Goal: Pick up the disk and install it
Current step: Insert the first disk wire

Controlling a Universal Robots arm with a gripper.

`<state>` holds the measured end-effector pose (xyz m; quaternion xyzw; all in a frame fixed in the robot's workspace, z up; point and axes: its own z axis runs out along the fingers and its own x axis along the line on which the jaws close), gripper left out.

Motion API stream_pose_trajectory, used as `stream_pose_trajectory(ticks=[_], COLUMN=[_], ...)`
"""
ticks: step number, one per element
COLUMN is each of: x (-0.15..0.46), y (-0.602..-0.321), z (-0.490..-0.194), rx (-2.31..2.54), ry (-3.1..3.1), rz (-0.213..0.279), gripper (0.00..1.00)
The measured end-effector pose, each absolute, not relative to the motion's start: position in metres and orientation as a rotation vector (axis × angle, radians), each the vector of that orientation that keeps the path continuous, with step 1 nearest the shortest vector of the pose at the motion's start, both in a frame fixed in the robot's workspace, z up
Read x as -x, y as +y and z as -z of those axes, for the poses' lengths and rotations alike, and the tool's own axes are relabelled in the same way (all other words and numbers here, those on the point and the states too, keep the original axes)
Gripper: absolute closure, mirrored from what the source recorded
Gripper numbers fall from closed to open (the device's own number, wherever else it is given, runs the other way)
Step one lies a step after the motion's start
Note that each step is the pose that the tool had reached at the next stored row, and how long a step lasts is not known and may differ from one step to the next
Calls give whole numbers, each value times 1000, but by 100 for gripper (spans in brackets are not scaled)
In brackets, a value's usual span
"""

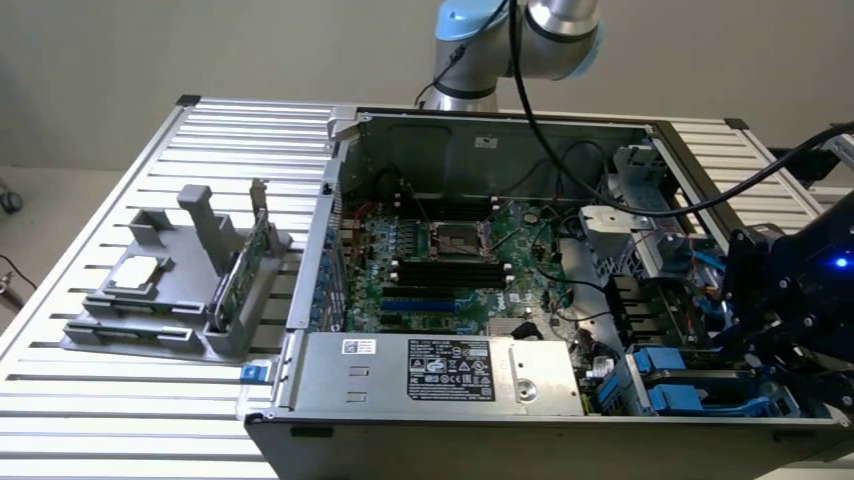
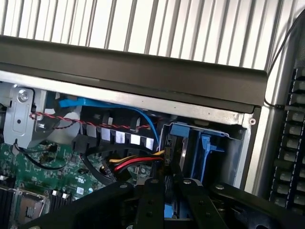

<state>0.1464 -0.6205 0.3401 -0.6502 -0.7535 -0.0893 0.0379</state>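
My gripper (image 2: 169, 186) hangs over the drive bay (image 2: 224, 157) at the corner of the open computer case (image 1: 481, 120). Its two dark fingers (image 2: 150, 202) stand close together on a thin slab seen edge-on, the disk (image 2: 175, 143), which has blue plastic at its far end and reaches down into the bay. In the exterior view the gripper (image 1: 771, 345) is the dark mass at the right, just above the blue carriers (image 1: 667, 375) in the case's near right corner. The disk's label is hidden.
A second blue carrier (image 2: 207, 143) stands beside the disk. Red, yellow and black cables (image 2: 133, 164) run close by. The power supply (image 1: 454, 368) fills the case front. A grey fixture (image 1: 174, 300) at the exterior view's left holds a silver chip (image 1: 140, 272) and a green card (image 1: 234, 285).
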Motion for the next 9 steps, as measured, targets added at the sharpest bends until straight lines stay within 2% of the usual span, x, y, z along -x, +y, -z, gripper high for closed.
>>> stream_pose_trajectory(ticks=[9], x=[-145], y=[-620], z=[-339], rx=[2072], ry=[-2250], rz=[278], gripper=[82])
